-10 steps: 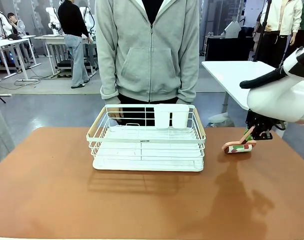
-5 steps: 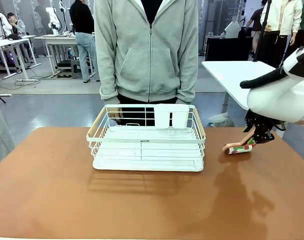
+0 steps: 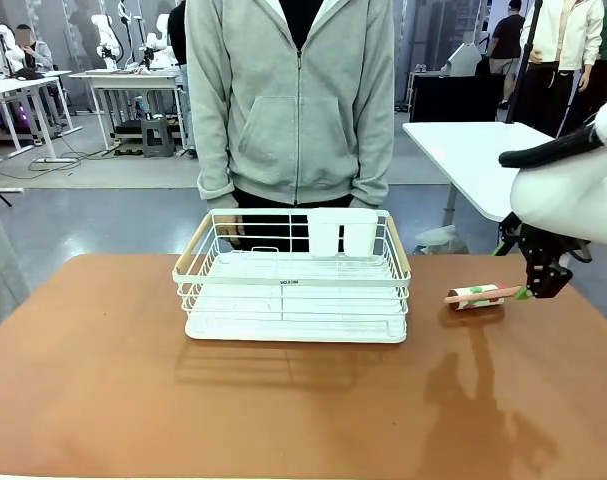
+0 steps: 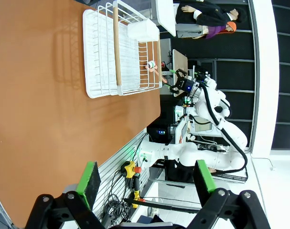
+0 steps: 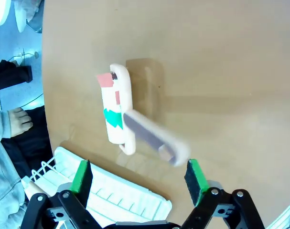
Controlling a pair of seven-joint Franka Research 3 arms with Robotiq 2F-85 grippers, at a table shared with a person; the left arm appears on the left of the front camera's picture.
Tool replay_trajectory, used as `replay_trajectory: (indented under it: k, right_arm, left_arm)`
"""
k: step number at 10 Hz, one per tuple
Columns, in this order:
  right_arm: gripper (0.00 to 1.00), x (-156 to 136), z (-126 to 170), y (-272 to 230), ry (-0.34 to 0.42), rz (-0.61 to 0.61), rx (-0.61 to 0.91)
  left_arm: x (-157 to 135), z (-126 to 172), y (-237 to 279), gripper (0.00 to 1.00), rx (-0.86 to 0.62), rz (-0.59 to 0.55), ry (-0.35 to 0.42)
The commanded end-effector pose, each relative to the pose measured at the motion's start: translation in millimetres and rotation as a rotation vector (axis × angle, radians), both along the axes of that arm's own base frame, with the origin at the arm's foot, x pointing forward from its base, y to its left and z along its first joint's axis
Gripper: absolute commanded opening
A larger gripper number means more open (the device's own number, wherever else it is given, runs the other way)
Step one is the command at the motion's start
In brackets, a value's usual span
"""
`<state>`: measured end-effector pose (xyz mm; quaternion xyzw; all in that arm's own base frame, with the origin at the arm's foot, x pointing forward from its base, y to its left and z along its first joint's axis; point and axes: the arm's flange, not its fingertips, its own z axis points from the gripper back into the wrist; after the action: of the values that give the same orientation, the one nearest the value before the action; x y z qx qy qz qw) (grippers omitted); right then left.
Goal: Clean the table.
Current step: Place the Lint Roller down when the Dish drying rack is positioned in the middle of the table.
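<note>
The right gripper [image 3: 539, 286] is hanging just above the far right part of the table [image 3: 283, 410], its green-padded fingers [image 5: 81, 176] spread wide with nothing between them. A lint roller [image 3: 475, 296] is lying on the reddish-brown top just to the gripper's left, its handle blurred in the right wrist view as if it is dropping flat. A white dish rack [image 3: 293, 288] is sitting mid-table, in front of a person in a grey hoodie [image 3: 295, 100]. The left gripper [image 4: 145, 180] is parked off the table's near edge, its jaws apart and empty. To my eye the roller is being let go, so the rolling step looks finished or paused. Next would probably be backing the right arm clear without knocking the roller
</note>
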<state>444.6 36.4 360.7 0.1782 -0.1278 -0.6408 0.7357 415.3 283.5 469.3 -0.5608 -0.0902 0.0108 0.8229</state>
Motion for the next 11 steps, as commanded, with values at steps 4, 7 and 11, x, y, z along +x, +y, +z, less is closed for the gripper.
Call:
replay_trajectory:
  k: [4, 7, 11]
  right_arm:
    - [1.00, -26.0, 24.2, 6.8, 0.018, -0.032, 0.003]
    - [1.00, -7.4, 25.2, 2.5, 0.001, 0.004, 0.006]
    - [1.00, -7.4, 25.2, 2.5, 0.001, 0.004, 0.006]
  left_arm:
    - [-3.0, 1.8, 1.0, 1.00, -0.005, -0.004, -0.001]
    - [-3.0, 1.8, 1.0, 1.00, -0.005, -0.004, -0.001]
    - [-3.0, 1.8, 1.0, 1.00, -0.005, -0.004, -0.001]
